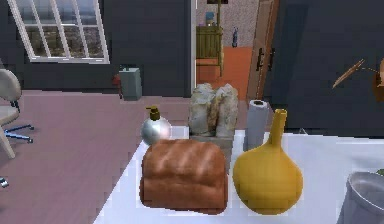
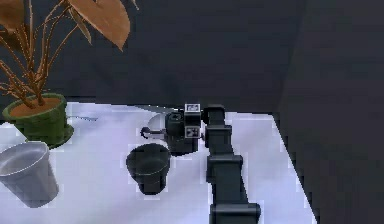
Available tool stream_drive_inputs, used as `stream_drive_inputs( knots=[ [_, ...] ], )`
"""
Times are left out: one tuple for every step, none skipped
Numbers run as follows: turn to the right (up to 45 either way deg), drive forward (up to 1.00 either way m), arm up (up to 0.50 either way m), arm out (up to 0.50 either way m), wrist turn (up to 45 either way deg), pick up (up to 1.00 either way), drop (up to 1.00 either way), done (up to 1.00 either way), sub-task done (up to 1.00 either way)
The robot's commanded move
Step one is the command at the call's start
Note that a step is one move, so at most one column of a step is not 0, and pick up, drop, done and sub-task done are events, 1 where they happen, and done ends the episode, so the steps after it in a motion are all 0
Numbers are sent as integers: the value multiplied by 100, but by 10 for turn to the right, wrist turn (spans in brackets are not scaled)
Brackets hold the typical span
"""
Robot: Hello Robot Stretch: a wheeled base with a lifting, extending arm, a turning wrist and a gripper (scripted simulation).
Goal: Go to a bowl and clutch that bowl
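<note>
White tabletop (image 2: 100,135) stretches before a dark wall, carrying a potted plant (image 2: 40,115) and a grey cup (image 2: 28,172) toward the arm side view's left. A dark, deep bowl (image 2: 150,168) stands near the middle, close to the gripper (image 2: 168,128) and lower in the picture. A pale curved shape (image 2: 153,127) lies at the gripper's fingers, so I cannot tell whether it grasps anything.

The arm (image 2: 228,172) is a dark, nearly black square bar built of stepped, box-like segments set one after another. At its far end sit two small white squares (image 2: 190,108) with black marks. Left of them the gripper (image 2: 162,128) has a dark, blocky body. Its thin fingers seem pale grey, though they are hard to make out.
</note>
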Motion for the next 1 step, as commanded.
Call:
stream_drive_inputs(
  knots=[
    [0,0,0,0,0,100,0,0,0]
  ],
)
